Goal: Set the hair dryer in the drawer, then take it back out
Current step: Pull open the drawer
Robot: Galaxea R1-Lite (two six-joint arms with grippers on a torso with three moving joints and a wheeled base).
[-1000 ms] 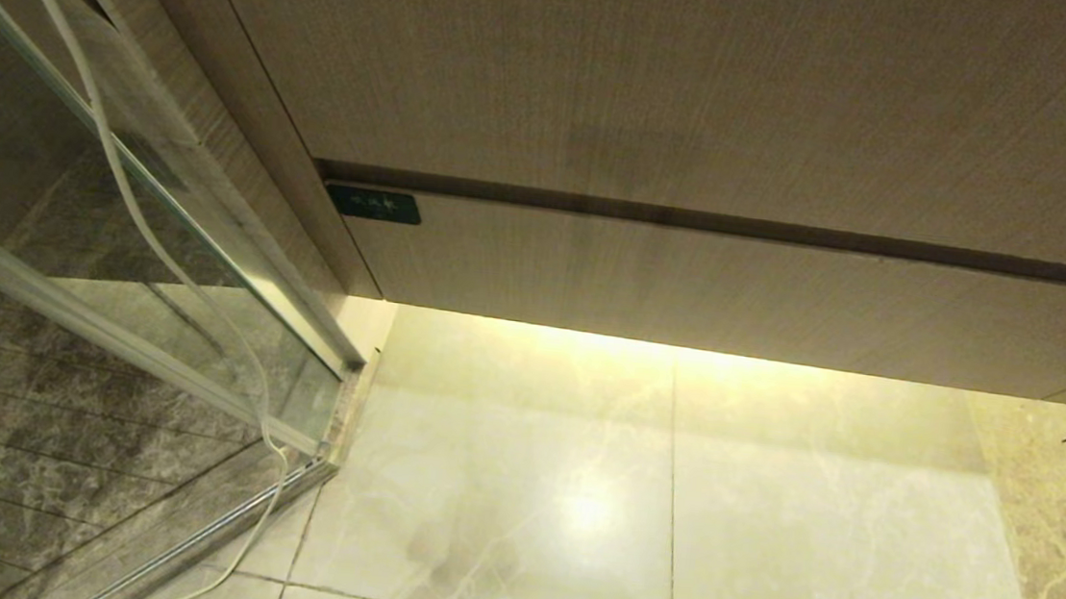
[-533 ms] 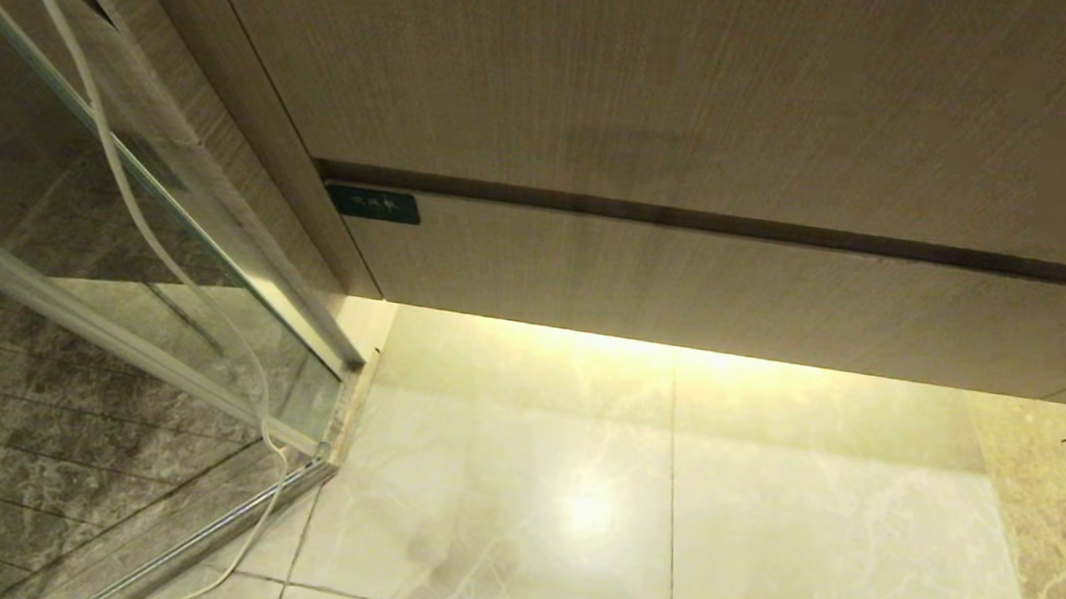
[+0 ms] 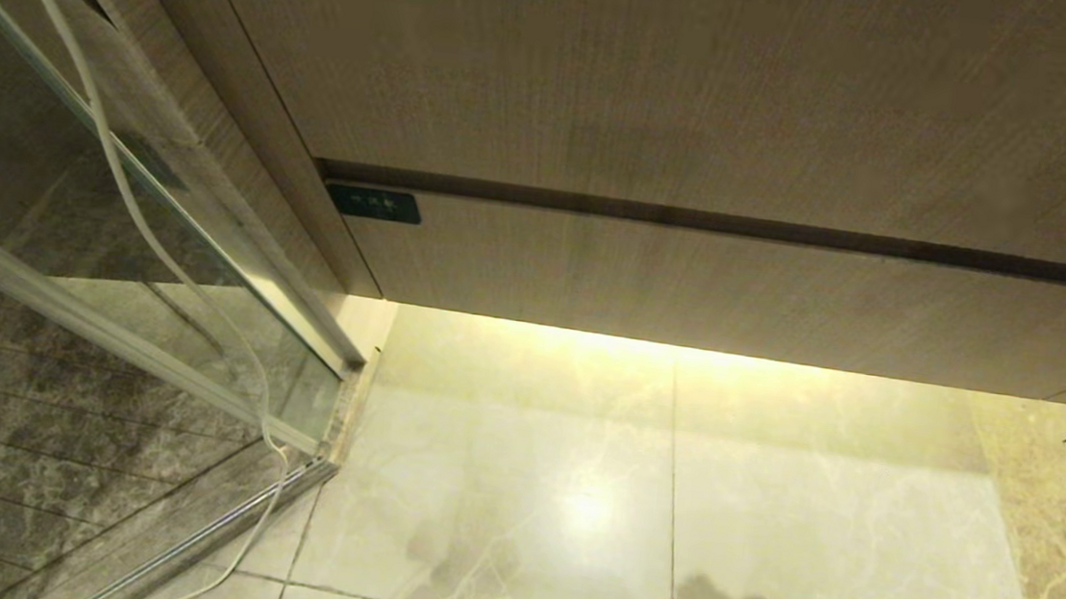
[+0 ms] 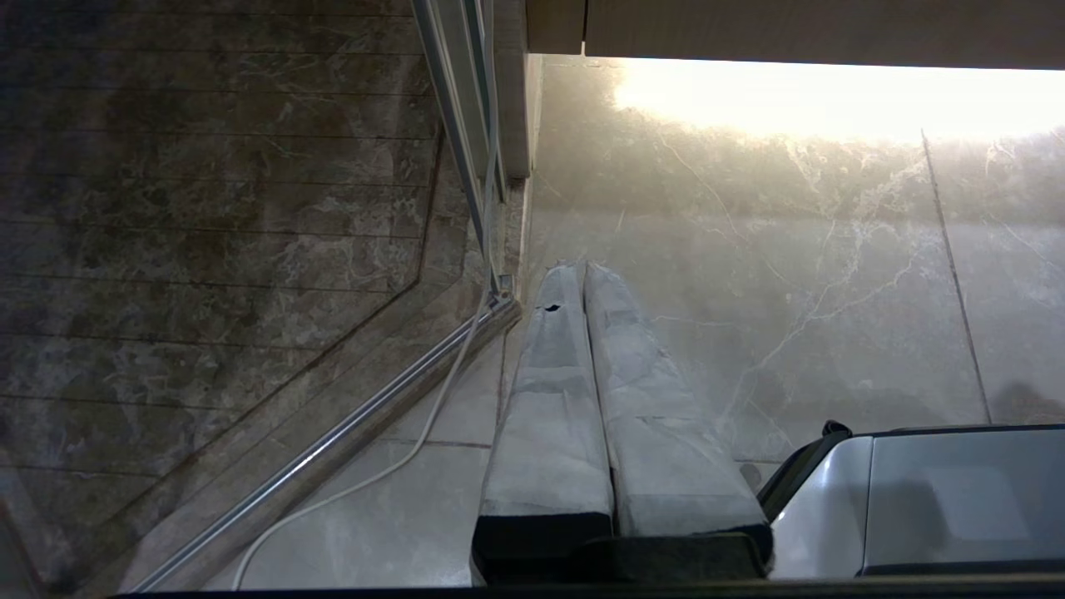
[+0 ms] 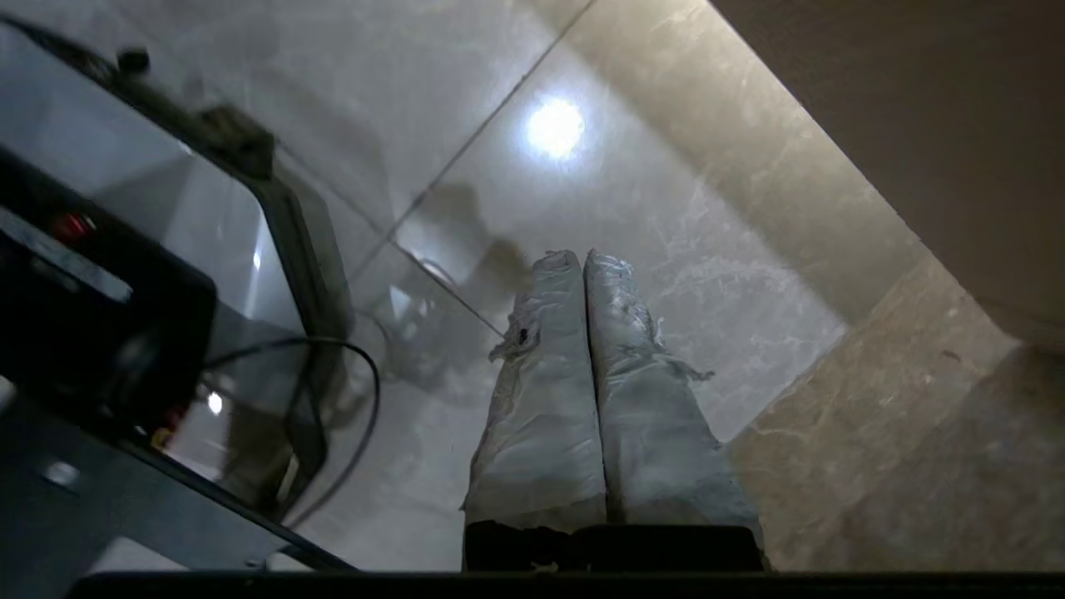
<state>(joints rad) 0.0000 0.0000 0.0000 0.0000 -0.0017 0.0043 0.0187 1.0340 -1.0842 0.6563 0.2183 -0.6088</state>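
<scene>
Drawer: wide shallow light-brown wood-grain drawer (image 3: 736, 298), pushed in flush, across mid frame in head view; small dark plate (image 3: 373, 204) at its left end.
Panel above: taller wood-grain panel (image 3: 668, 80), upper frame, thin dark gap betw. it & drawer.
Hair dryer: not visible in any view.
Cord: thin white cord (image 3: 111, 156) hangs along glass shower door (image 3: 114, 234), left side, down to floor.
Floor: glossy pale marble tile floor (image 3: 574, 496), lower frame, lit strip under drawer.
Left claw (image 4: 580, 268): clenched, empty (padded fingers pressed together), over floor nr door rail.
Right claw (image 5: 581, 256): clenched, empty, over tiles beside robot base.
</scene>
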